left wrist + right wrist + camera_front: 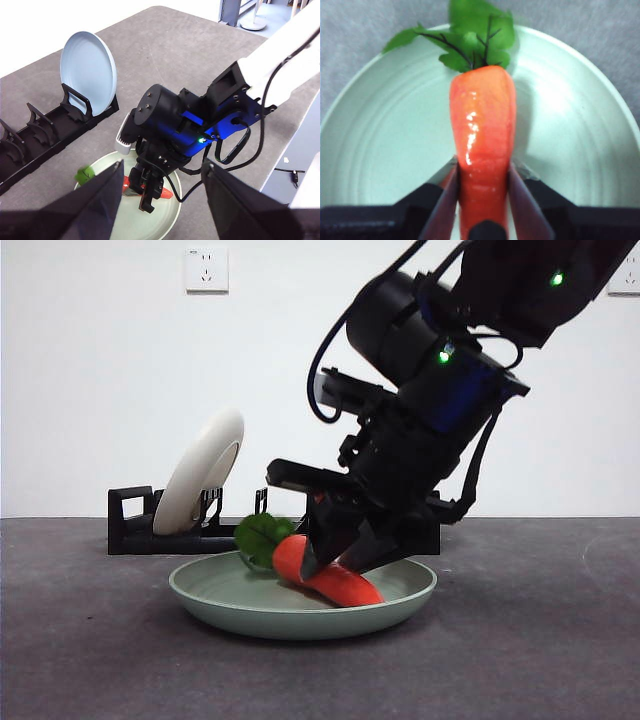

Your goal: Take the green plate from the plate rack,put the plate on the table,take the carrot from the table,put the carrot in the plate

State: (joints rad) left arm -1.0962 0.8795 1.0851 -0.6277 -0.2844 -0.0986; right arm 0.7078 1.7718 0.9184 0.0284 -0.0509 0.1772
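Final step, carrot placement: right gripper (pixel 335 562) w/ jaws pinching the carrot (pixel 482 130) low over the green plate (pixel 215 598) on the table (pixel 90 640); left gripper (pixel 162 200), jaws spread, waits; next: release.

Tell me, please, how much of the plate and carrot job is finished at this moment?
Done: the green plate lies flat on the table, out of the plate rack. In hand: the right gripper is shut on the carrot, which is low in the plate, its tip at the plate's floor. Left: open the jaws and lift away. The left gripper waits above, open.
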